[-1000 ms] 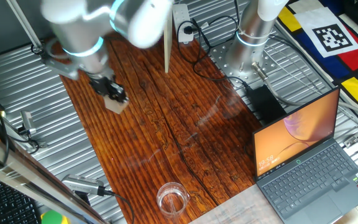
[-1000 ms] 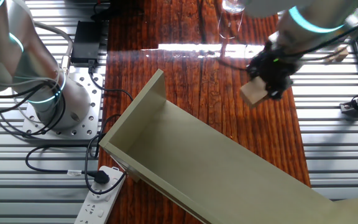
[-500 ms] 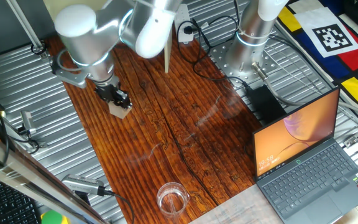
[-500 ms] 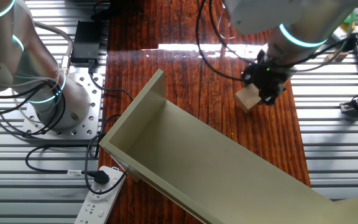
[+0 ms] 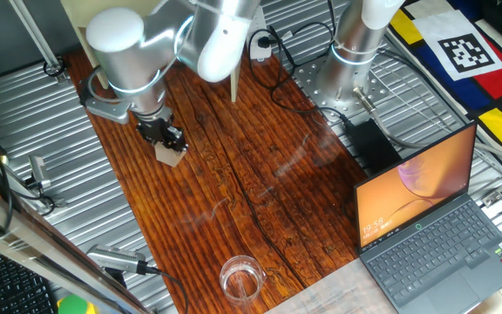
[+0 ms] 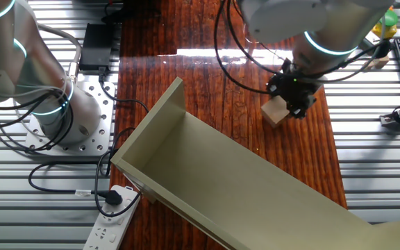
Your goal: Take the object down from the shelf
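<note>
The small light-tan wooden cube (image 5: 171,155) is at the left part of the wooden tabletop, held between the black fingers of my gripper (image 5: 166,144), at or just above the surface. In the other fixed view the cube (image 6: 275,112) sits under the gripper (image 6: 288,103), beyond the far side of the cream shelf (image 6: 228,180). The gripper is shut on the cube. The shelf shows in one fixed view only as two thin upright edges and part of a panel at the back, behind the arm.
A clear drinking glass (image 5: 241,279) stands near the front edge. An open laptop (image 5: 434,227) is at the right. A second arm's base (image 5: 347,61), a black power brick (image 5: 369,144), cables and a power strip (image 6: 113,215) are at the back.
The gripper with the cube has moved lower and a little toward the table's middle; the arm's elbow has swung rightward. The cube stays gripped.
</note>
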Action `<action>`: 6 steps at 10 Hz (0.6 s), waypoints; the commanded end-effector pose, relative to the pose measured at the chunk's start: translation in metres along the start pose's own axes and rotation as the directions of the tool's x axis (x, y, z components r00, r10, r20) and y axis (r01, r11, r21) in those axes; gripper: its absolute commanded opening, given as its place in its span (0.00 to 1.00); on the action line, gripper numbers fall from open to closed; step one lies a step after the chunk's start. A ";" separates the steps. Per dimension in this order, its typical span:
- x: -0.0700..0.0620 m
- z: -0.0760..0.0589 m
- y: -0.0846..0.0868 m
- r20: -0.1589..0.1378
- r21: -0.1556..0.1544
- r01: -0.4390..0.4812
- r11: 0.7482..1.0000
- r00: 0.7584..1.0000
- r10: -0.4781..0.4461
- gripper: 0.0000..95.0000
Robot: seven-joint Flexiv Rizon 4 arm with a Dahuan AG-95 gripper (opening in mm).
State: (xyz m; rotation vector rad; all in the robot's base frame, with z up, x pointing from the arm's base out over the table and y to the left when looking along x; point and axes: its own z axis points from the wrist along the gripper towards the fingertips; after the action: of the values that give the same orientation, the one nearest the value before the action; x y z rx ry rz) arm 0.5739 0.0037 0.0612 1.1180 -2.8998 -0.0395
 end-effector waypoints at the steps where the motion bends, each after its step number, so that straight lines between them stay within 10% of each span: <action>1: 0.002 -0.002 0.000 0.001 0.001 0.026 1.000 1.000 -0.026 0.60; 3: 0.001 -0.008 -0.005 -0.002 -0.011 0.038 0.999 0.999 -0.038 0.60; 5: 0.003 -0.049 -0.024 -0.013 -0.003 0.019 1.000 1.000 -0.019 0.60; 6: 0.004 -0.064 -0.028 -0.001 -0.005 -0.045 0.999 0.999 0.045 0.20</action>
State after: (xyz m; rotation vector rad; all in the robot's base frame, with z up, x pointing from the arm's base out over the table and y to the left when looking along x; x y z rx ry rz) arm 0.5935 -0.0190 0.1251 1.1623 -2.8398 -0.0651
